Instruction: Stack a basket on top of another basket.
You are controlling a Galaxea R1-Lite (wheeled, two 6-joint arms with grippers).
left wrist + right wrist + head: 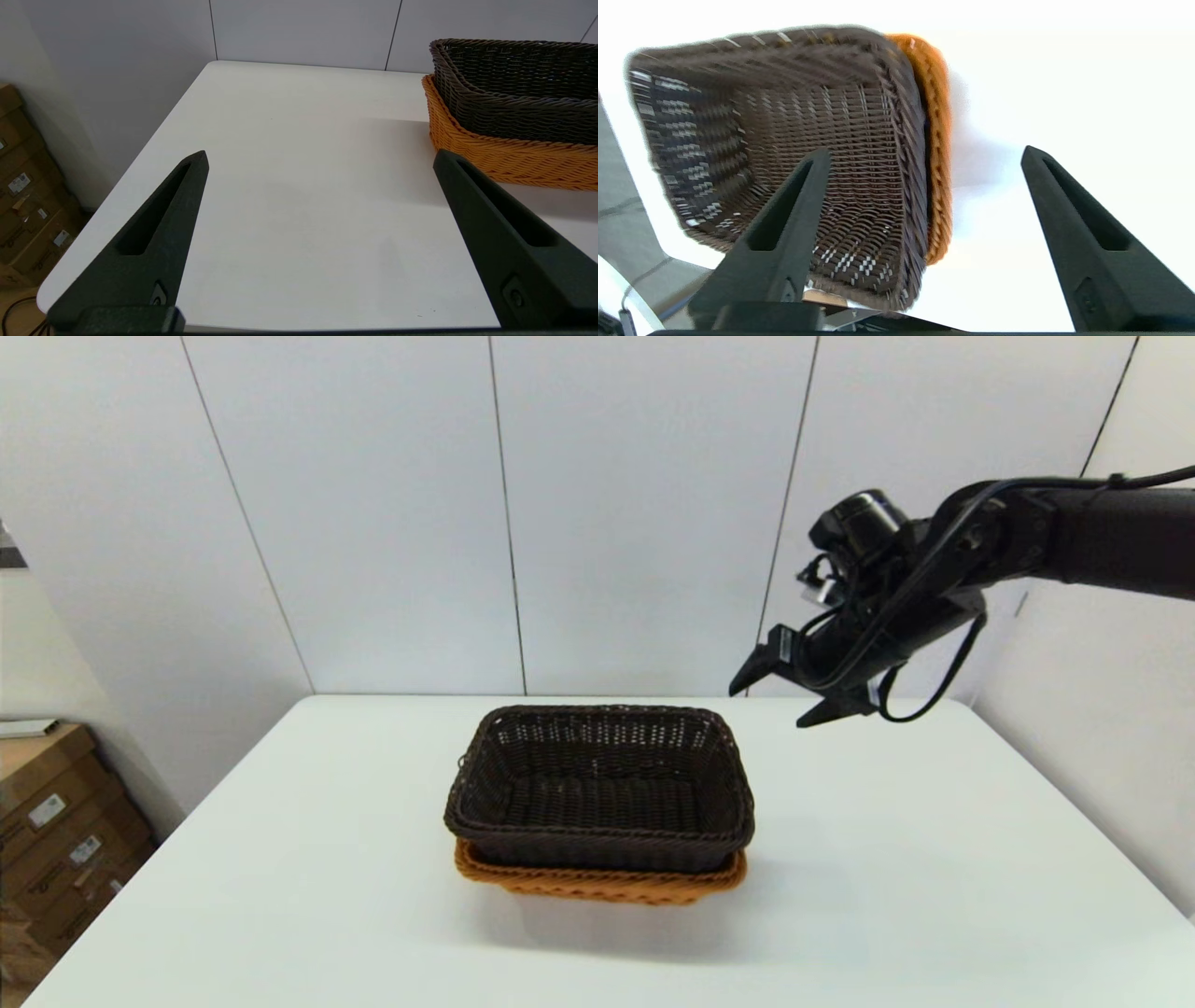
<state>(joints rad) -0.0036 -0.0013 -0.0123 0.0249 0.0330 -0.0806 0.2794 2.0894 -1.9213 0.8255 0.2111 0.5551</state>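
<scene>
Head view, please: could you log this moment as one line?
dark basket nested in orange basket | right gripper open, raised beside | left gripper open, parked

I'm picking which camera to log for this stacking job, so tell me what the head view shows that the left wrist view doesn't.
Only the head view shows the right pincer, open and raised in the air beyond the baskets' right side, and the dark brown basket's whole interior. Only the left wrist view shows the left pincer, open and raised over the table's left part. Both show the dark brown basket nested in the orange basket, and cardboard boxes on the floor.
</scene>
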